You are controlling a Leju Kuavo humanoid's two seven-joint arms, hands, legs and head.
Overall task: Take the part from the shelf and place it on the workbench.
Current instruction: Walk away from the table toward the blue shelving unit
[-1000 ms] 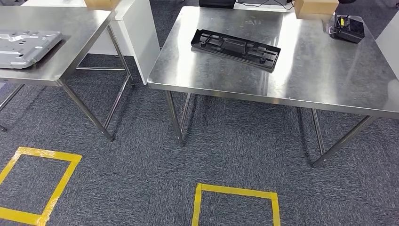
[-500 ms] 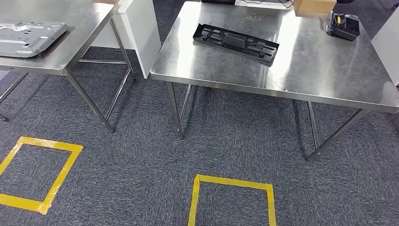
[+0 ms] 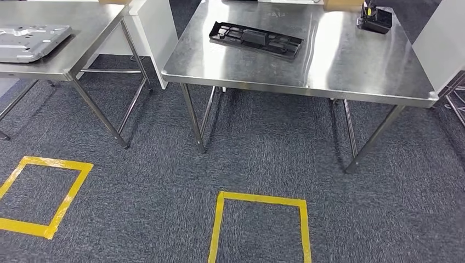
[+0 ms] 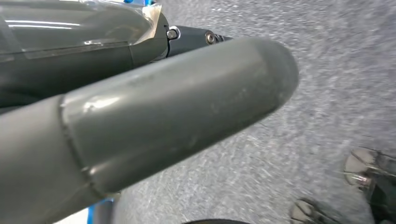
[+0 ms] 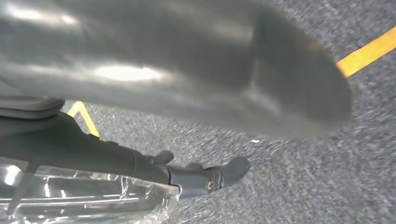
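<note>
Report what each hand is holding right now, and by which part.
Nothing in the left hand or right hand; both are open. The black part lies on the steel table.

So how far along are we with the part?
Done, it seems: a black part lies flat on the steel workbench. In hand: nothing, since the left hand and right hand hang empty above the carpet. Left: probably nothing, unless another part is due.
</note>
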